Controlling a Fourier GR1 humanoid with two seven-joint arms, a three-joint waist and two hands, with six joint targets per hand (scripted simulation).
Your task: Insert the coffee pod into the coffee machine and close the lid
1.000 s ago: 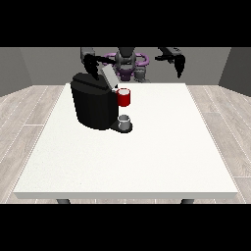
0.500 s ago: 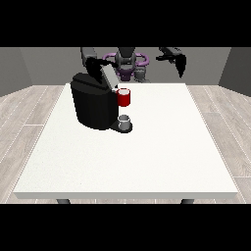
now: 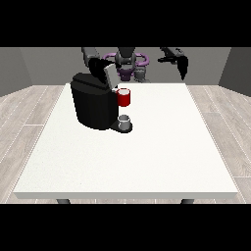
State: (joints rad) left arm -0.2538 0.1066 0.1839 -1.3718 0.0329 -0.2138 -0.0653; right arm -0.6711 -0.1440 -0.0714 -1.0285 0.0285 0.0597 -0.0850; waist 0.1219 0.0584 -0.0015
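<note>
One view only, from across the table, so everything hangs on it. The hand at the view's left (image 3: 104, 70) sits at the top rear of the coffee machine (image 3: 93, 105), right by what looks like the raised lid (image 3: 106, 73); black hand against black machine, so I cannot tell how its fingers lie or whether it touches the lid. The hand at the view's right (image 3: 182, 65) hangs in the air well apart from the machine, out past the table's far edge, its fingers pointing down and seemingly relaxed, holding nothing that I can see.

Just in front of and below the view-left hand, a red thing at the machine (image 3: 124, 97) sits at the brew head. Lower, on the machine's base, stands a small grey thing (image 3: 125, 121) (it may be the coffee pod, but I cannot say so).

My judgement is that the step in hand concerns the lid. To do it well, the view-left hand should press from above and behind the lid so it swings to the view's right and down on its hinge, without a hard shove, since that could slide the whole machine across the white table (image 3: 162, 147).

Room is generous. The machine stands towards the far left part of the table, not far from its left edge, so any push should not drive it that way. Towards the camera and under the view-right hand the tabletop gives wide space, and that hand is out of the way.
</note>
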